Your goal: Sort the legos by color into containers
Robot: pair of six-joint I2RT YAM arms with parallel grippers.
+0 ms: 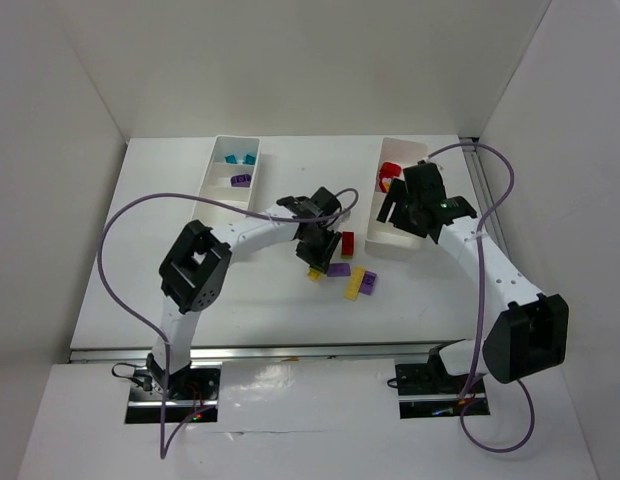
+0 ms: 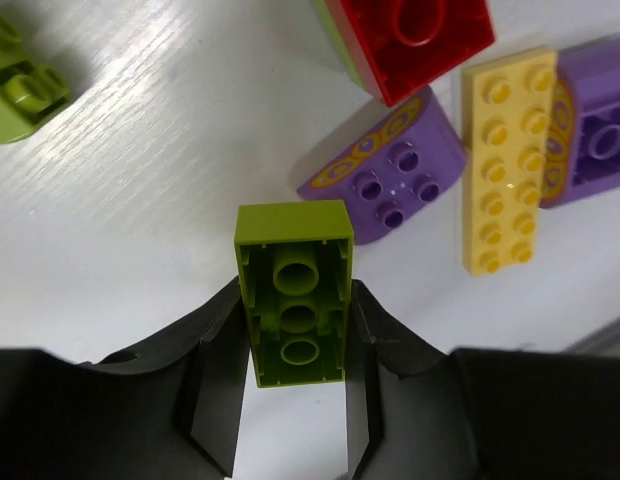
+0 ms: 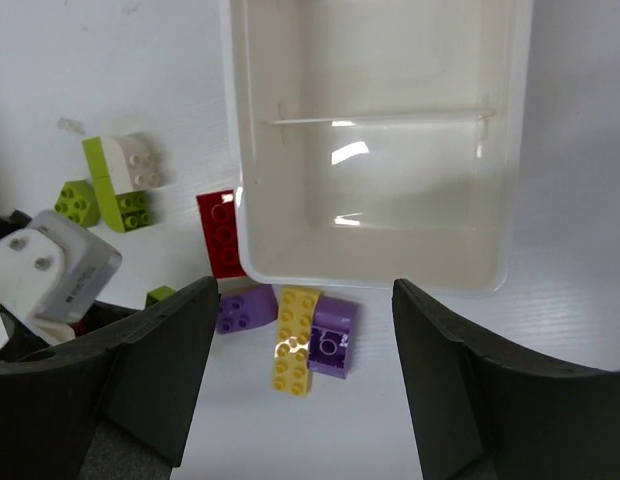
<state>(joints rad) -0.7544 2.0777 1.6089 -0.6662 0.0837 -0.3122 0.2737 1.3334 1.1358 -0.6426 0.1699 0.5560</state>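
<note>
Sorting barely begun
Left gripper [image 2: 295, 305] pinches lime brick [image 2: 293, 240]; right gripper [image 3: 302, 300] spread above tray [image 3: 233, 150]; most legos [image 1: 355, 283] lie loose on table [image 1: 140, 260].

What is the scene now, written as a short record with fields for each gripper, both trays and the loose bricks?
left gripper: shut on a lime green brick
right gripper: open, holding nothing, over the near end of the right tray
left tray: teal pieces, one purple piece
right tray, far end: two red pieces
loose: red brick, yellow brick, purple bricks, lime green piece
</note>
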